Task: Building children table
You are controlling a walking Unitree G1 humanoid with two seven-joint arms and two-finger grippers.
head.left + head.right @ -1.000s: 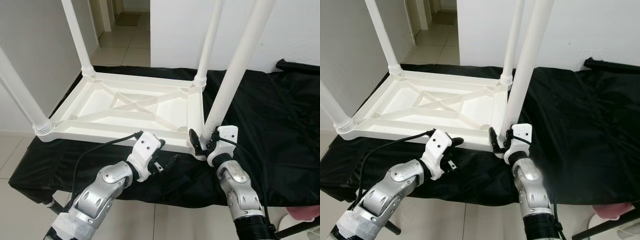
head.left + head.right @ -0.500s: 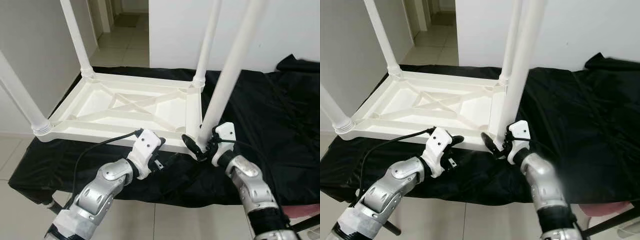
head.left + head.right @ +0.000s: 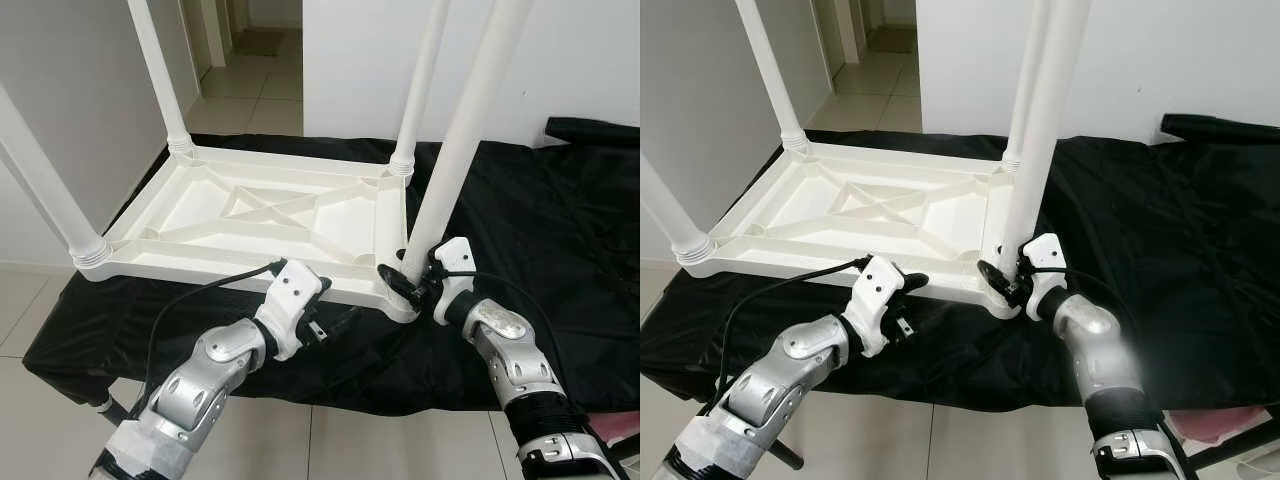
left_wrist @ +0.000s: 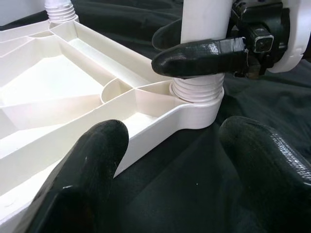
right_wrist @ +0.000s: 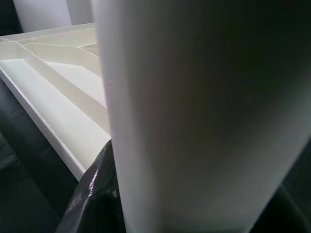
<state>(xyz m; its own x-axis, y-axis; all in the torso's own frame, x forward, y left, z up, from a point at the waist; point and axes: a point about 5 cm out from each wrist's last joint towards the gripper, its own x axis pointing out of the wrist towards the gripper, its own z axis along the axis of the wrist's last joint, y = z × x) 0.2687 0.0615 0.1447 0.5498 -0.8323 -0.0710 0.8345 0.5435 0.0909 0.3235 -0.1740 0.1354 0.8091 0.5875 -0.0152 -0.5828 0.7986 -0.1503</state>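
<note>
While right pincer [image 3: 408, 283] clamps the table leg [image 3: 452, 170], left wrist view reveals left pincer [image 4: 170, 160] apart.

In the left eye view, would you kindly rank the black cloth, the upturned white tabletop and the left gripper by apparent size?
1. black cloth, the largest.
2. upturned white tabletop.
3. left gripper, the smallest, though it sits nearest the camera.

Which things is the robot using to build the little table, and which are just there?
For the job: upside-down tabletop; near-right leg, gripped by the right hand; three other legs; left hand.

Just there: black cloth; pink thing.
</note>
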